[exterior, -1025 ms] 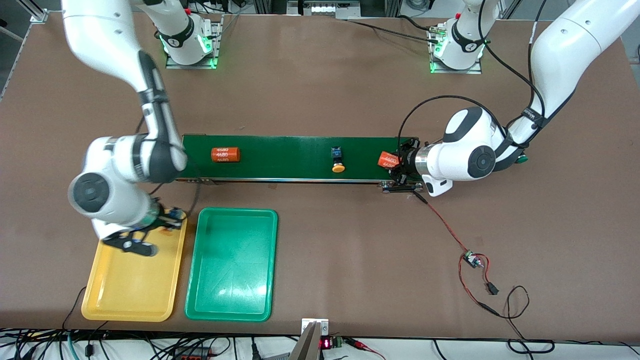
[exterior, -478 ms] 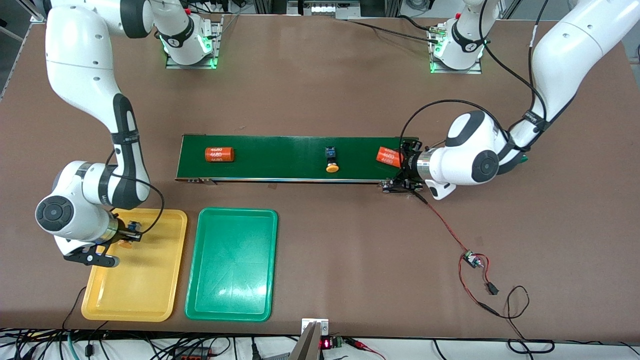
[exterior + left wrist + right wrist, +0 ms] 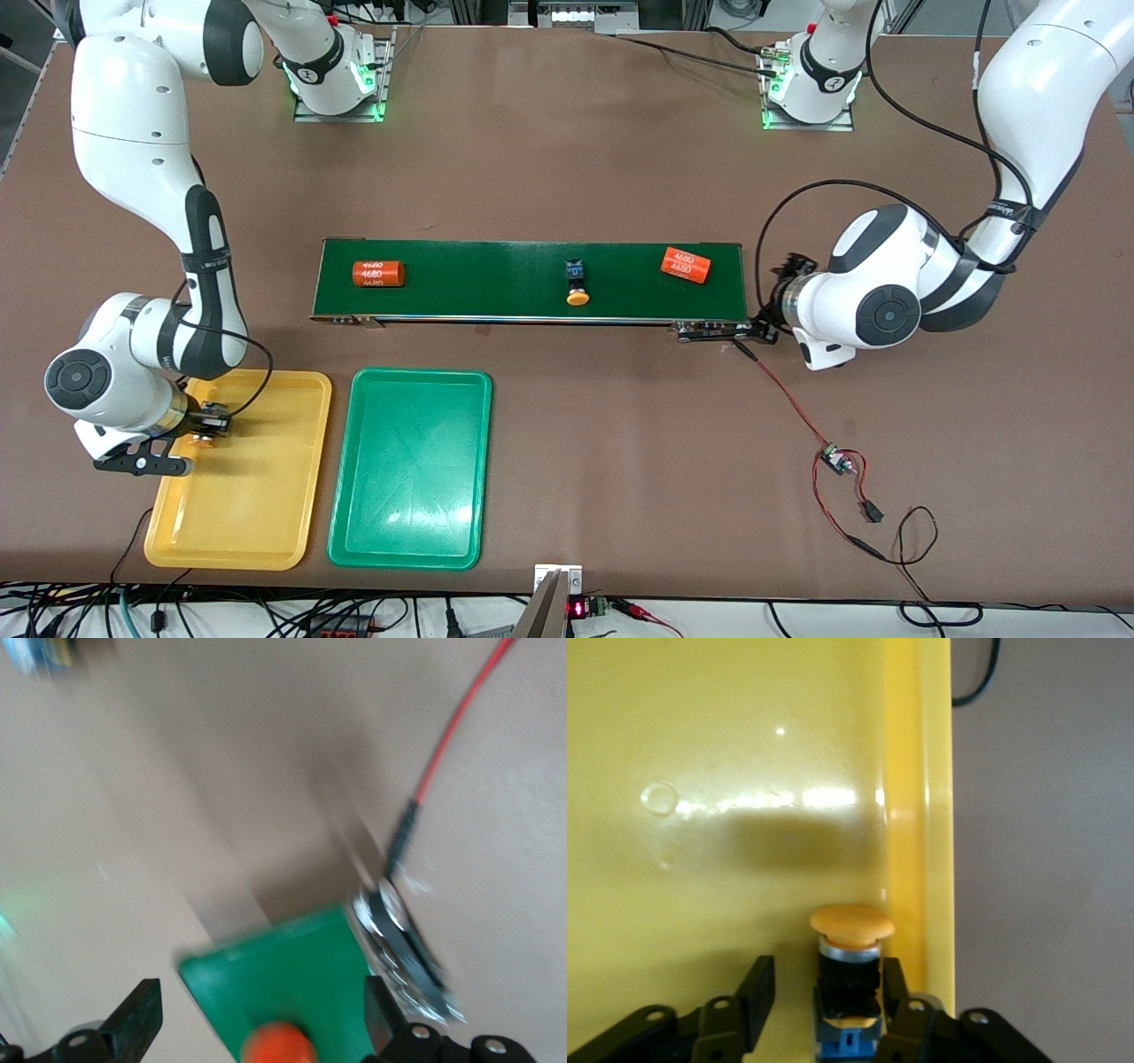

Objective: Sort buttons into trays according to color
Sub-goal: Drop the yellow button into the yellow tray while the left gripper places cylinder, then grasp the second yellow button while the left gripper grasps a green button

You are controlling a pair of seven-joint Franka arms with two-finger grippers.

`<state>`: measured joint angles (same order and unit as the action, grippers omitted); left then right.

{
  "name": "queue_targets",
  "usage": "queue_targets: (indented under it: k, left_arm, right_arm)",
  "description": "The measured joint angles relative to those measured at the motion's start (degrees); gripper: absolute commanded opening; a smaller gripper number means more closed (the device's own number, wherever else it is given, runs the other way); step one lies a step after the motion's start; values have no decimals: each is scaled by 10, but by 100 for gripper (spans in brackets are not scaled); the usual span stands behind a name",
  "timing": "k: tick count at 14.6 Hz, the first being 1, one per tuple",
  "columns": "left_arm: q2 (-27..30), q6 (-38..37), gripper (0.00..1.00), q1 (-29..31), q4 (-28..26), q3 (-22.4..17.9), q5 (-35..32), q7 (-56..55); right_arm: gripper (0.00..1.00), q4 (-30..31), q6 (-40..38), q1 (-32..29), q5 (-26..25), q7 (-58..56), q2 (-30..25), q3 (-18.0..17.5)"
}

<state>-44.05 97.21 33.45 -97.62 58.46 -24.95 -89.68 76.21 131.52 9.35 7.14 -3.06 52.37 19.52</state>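
A yellow-capped button [image 3: 849,943] lies in the yellow tray [image 3: 744,744] close to its rim, between the fingers of my right gripper [image 3: 825,979]. That gripper is open: one finger stands clear of the button, the other is close beside it. In the front view my right gripper [image 3: 211,421] is low over the yellow tray [image 3: 239,496]. The green tray [image 3: 412,470] lies beside it. Another yellow-capped button [image 3: 577,283] rests mid-way along the conveyor belt [image 3: 496,279]. My left gripper [image 3: 769,301] is open just off the belt's end, with nothing held.
Two orange cylinders [image 3: 378,274] [image 3: 686,264] lie on the belt, one near each end. The left wrist view shows the belt's end [image 3: 283,974] and an orange cylinder [image 3: 279,1045]. Red wires and a small board [image 3: 833,459] lie on the table nearer the camera.
My right gripper carried the button across the yellow tray toward its outer rim and parted its fingers. My left gripper let go of the orange cylinder and drew back off the belt's end.
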Motion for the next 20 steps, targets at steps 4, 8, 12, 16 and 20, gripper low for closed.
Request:
queue_targets:
  k: [4,8,12,16,20]
  left_arm:
    - [-1,-35,100,40,0,-36,-20,260]
    - [-1,-35,100,58,0,-44,-67,392]
    - [-1,-31,100,61,0,-67,-81,530]
    - [16,22,100,58,1,-139,-72,695]
    - [69,61,100,3,-27,-269,32,829]
  right_arm:
    - [100,-16,-58,20,33,0,-41,-3]
    - [100,-19,-173,68,56,0,-118,-8]
    - [100,-16,-252,148,59,30,-157,-10]
    - [100,11,-266,233,60,122,-177,-11]
    - [100,35,-266,326,60,236,-186,-11]
